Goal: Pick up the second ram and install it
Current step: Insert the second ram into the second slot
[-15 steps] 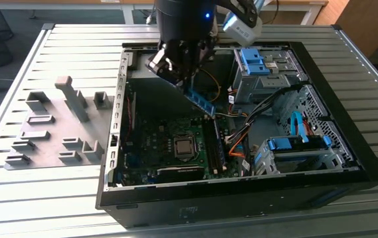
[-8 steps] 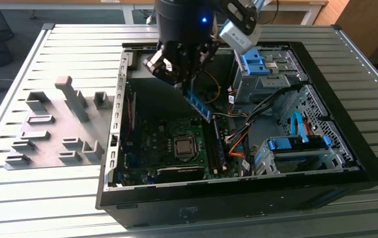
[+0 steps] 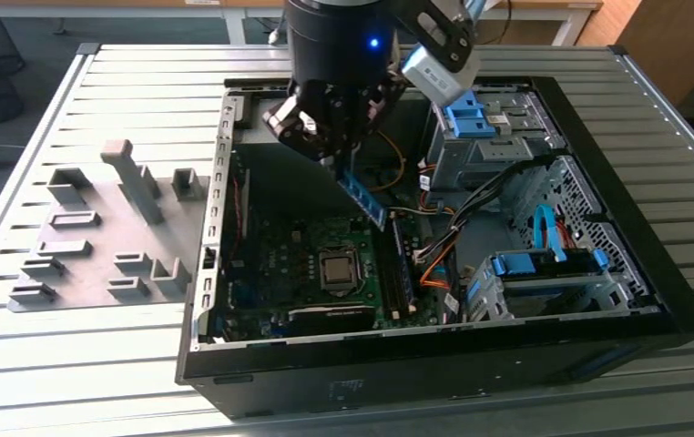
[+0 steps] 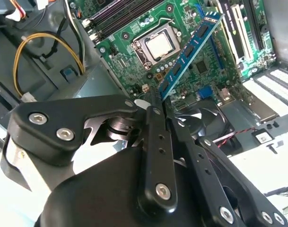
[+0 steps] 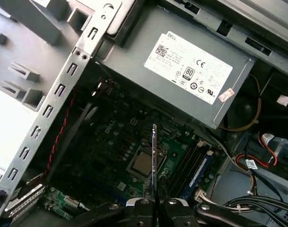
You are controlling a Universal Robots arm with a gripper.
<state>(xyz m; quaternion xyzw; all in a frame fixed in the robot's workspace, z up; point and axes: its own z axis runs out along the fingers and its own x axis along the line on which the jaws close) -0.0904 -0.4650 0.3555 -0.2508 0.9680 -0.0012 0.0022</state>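
Above the open computer case [image 3: 638, 273] on the counter [image 3: 117, 82], the gripper [image 3: 344, 166] pinches the second ram [image 3: 363, 198] by one end. The stick hangs tilted, clear of the motherboard [image 3: 286, 264]. In the first wrist view the ram [image 5: 153, 156] shows edge-on as a thin strip over the processor [image 5: 143, 163], with the memory slots [image 5: 191, 165] just beside it. Seating it well would likely mean bringing the stick's long edge parallel to a free slot and levelling it. It should then go straight down with even pressure, since a slanted entry could jam one end or strain the board.
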